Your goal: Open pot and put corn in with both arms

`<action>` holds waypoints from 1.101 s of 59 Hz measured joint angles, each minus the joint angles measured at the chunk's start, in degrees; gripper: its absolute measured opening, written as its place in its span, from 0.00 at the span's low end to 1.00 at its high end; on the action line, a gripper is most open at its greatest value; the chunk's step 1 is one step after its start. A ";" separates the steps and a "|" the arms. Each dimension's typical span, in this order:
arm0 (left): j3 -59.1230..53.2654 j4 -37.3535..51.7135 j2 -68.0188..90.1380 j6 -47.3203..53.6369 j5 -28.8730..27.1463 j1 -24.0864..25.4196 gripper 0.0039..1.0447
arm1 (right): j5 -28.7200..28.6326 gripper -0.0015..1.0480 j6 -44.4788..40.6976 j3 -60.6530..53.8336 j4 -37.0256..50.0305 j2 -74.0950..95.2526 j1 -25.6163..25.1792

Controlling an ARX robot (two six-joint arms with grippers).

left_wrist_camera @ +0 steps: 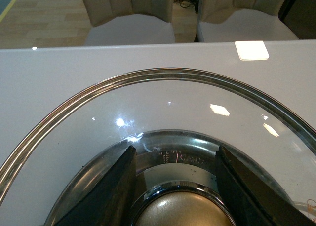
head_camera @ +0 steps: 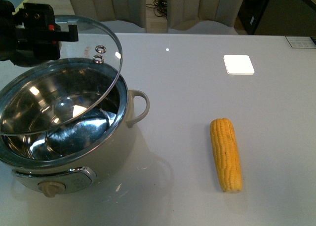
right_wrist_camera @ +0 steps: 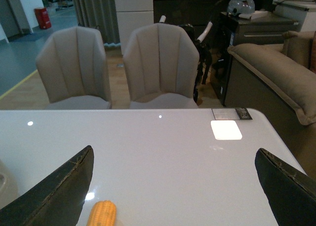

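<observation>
Pot (head_camera: 114, 152) sits open at near left, corn (head_camera: 226, 154) lying on worktop (head_camera: 187, 78) at its 3 o'clock. Left gripper (left_wrist_camera: 175, 154) pinches lid (head_camera: 59, 83) by its knob, tilted up toward 10 o'clock for access; right gripper (right_wrist_camera: 174, 156) spread, likely readying for corn.

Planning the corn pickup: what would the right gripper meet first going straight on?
Likely nothing close; it would pass above the table and the corn, which lies nearer one finger; depth is unclear.

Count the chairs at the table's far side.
2. One chair stands beyond the table behind the pot; the other chair beside it, behind the corn. Others may be out of frame.
</observation>
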 joint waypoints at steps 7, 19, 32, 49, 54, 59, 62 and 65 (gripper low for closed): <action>-0.35 -0.98 -3.69 0.24 0.87 1.31 0.40 | 0.00 0.91 0.00 0.00 0.00 0.00 0.00; -4.00 -2.25 -10.99 1.92 3.15 7.80 0.40 | 0.02 0.91 0.00 0.00 0.00 0.00 0.00; -9.22 -1.79 -15.93 5.81 8.87 21.11 0.40 | 0.00 0.91 0.00 0.00 0.00 0.00 0.00; -11.91 7.58 -7.45 9.11 15.26 40.68 0.40 | 0.00 0.91 0.00 0.00 0.00 -0.02 0.00; -12.09 12.35 -0.61 9.77 15.96 46.34 0.40 | 0.00 0.91 0.00 0.00 0.00 -0.02 0.00; -12.09 15.78 4.72 9.86 16.24 49.18 0.40 | 0.00 0.91 0.00 0.00 0.00 -0.02 0.00; -12.09 17.11 7.08 9.81 16.39 50.05 0.40 | 0.00 0.91 0.00 0.00 0.00 -0.02 0.00; -12.00 18.73 9.86 9.68 16.65 50.73 0.40 | 0.00 0.91 0.00 0.00 0.00 -0.02 0.00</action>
